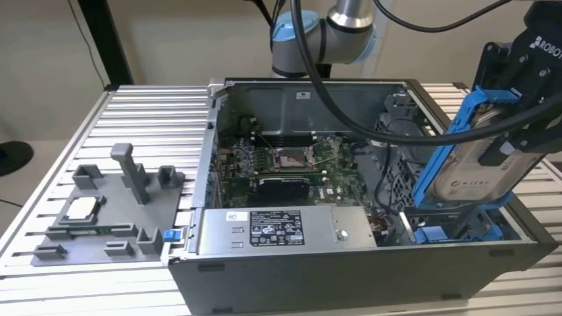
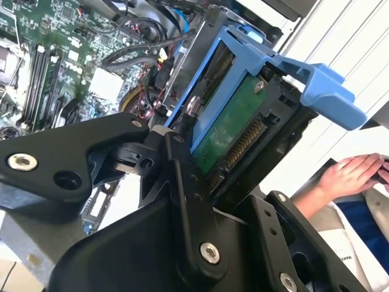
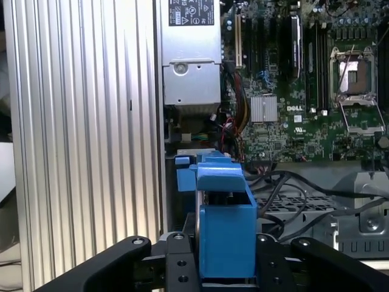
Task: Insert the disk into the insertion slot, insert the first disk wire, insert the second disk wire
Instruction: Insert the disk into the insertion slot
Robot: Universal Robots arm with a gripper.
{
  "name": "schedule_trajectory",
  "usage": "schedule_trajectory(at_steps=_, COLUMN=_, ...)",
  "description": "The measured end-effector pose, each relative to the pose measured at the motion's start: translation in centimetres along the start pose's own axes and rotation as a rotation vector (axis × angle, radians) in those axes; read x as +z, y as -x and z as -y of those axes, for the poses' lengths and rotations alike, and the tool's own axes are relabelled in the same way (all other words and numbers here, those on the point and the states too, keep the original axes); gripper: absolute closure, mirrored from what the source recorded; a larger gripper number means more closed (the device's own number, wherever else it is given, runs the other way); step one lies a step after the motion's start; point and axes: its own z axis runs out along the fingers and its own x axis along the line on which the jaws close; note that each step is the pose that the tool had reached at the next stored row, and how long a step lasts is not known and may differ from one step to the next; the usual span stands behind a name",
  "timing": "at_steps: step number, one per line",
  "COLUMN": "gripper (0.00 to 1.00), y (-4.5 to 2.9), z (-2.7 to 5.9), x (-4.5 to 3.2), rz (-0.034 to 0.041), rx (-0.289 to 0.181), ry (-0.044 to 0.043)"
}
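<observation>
Holds silver-grey hard drive (image 1: 480, 168) in bright blue plastic carrier, pinched between black fingers (image 3: 178, 267), tilted above blue-railed drive bay (image 1: 436, 235).

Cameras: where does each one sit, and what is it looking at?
Exterior view: off the arm, looking down at the open computer case; shows the arm and gripper holding the disk.
First wrist view: on the arm, looking past the gripper at the motherboard.
Second wrist view: on the arm, looking along the disk; a person's hand is beyond it.
Shared: both wrist views show the gripper clamping the disk.
</observation>
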Motion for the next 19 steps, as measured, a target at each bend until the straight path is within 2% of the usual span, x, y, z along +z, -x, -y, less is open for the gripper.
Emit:
schedule_trajectory(at_steps=8, gripper=1.0, y=-0.09, z=0.22, x=1.21, rz=0.0029, rx=0.021, ry=0.0035)
schedule_trajectory(at_steps=13, gripper=1.0, y=-0.05, z=1.03, x=1.75, rz=0.004, rx=0.022, ry=0.0129)
schedule_trajectory(at_steps=19, gripper=1.0, y=-0.05, z=1.11, x=2.38, rz=0.0141, rx=0.018, ry=0.0139)
